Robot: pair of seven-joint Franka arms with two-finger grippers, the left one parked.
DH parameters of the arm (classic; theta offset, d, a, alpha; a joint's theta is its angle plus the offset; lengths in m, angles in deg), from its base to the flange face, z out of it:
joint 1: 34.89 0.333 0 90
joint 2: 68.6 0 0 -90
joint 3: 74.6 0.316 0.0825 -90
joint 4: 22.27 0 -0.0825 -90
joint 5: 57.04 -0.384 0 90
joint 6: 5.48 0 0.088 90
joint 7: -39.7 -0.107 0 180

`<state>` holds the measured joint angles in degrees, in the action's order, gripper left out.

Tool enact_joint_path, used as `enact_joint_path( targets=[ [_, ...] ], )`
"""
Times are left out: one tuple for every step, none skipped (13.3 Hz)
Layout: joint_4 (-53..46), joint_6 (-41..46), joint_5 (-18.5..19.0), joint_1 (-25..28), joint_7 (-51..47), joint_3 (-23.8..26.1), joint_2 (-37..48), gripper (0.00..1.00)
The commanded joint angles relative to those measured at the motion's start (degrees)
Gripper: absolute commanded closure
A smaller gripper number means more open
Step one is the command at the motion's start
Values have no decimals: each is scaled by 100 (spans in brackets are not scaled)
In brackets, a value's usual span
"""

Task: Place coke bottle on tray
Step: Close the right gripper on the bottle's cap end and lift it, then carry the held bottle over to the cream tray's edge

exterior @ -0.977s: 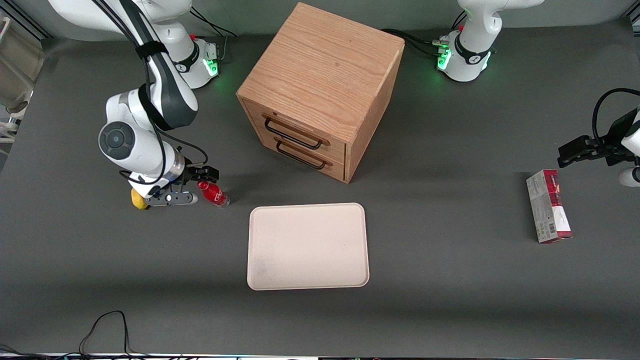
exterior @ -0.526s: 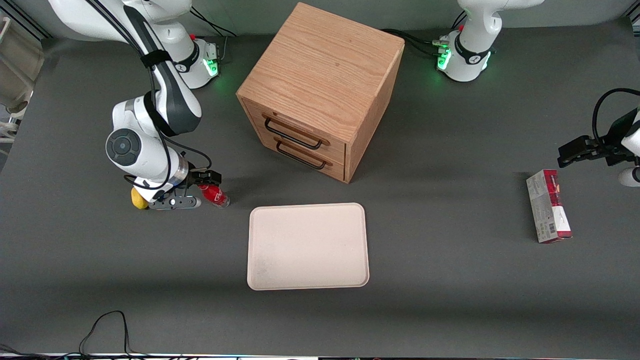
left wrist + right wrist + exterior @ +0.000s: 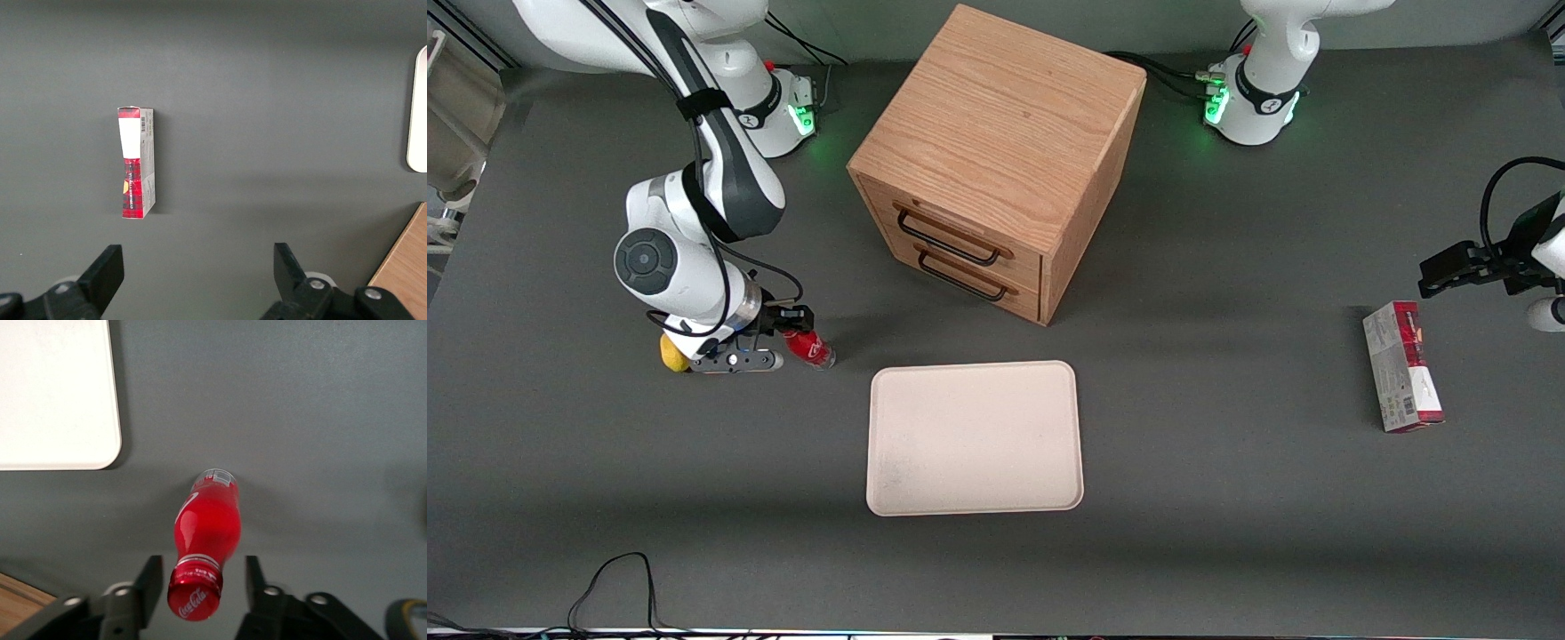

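Early stage: gripper point(image 3: 198, 577) apart around coke bottle point(image 3: 207, 520) neck, not yet clamped, lift and move to tray point(image 3: 974, 437) remaining.

Red coke bottle point(image 3: 206, 534) upright on table, near cream tray point(image 3: 975, 438), apart from it.
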<state>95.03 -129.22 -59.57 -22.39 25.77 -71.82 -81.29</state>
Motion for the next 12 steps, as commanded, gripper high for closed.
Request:
enact_joint_path(
  targets=[
    [-50, -27, 78, 51, -207, -15, 12, 100],
    [-58, -27, 78, 51, -207, -14, 12, 100],
    [-67, -18, 78, 51, -216, -23, 12, 100],
    [-241, 43, 86, 51, -216, -23, 12, 100],
    [-426, 269, 78, 42, -225, -23, 12, 100],
    [-897, 863, 78, 25, -234, -41, 12, 100],
    [-1302, 1374, 69, 16, -234, -67, 21, 100],
    [-1750, 1901, 69, -19, -234, -67, 21, 100],
    [-2216, 2411, 69, -37, -225, -67, 21, 100],
    [-2699, 2843, 60, -46, -225, -93, 21, 100],
    [-3209, 3325, 34, -46, -216, -172, 12, 100],
    [-3649, 3800, 8, -46, -216, -190, 12, 100]
  ],
)
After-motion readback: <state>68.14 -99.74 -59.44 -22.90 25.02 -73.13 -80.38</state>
